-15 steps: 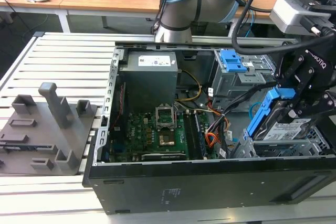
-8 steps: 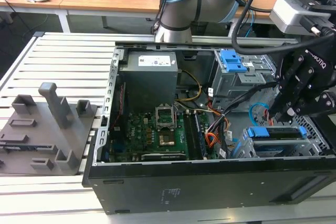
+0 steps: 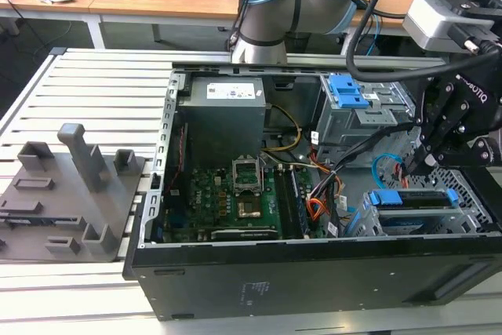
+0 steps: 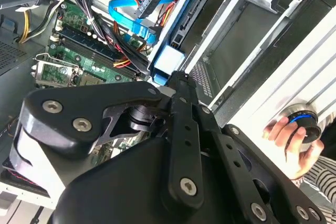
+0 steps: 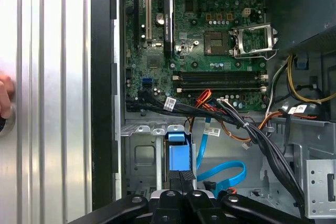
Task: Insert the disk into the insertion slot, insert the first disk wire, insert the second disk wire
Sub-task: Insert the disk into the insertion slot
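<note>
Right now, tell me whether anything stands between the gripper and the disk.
Nothing visible does. In the first wrist view the gripper is right at the blue carrier of the disk; the blue cable lies beside them, not between.

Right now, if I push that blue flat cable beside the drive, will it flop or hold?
The blue cable likely bends easily yet springs back: it holds an open loop by itself. Thin and ribbon-like, it is probably light and would shift at a nudge.
</note>
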### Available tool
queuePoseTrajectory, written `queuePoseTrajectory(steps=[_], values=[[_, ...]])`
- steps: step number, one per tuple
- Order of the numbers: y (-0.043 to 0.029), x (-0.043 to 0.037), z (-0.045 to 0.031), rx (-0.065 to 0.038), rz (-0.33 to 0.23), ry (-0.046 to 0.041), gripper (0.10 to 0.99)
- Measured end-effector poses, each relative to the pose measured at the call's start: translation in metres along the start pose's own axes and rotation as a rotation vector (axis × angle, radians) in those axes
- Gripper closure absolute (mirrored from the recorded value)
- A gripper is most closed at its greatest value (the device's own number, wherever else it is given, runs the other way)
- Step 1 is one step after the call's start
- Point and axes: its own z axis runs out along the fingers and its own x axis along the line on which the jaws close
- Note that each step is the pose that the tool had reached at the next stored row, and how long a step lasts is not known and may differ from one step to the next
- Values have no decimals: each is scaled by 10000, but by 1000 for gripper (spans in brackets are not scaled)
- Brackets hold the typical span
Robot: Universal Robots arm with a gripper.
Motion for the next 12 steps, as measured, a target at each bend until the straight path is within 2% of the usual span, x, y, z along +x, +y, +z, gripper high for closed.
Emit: queuePoseTrajectory(steps=[4,12], values=[[-5,0,13,0,-2,-6,980],[-67,-2,164,-47,-1,1,980]])
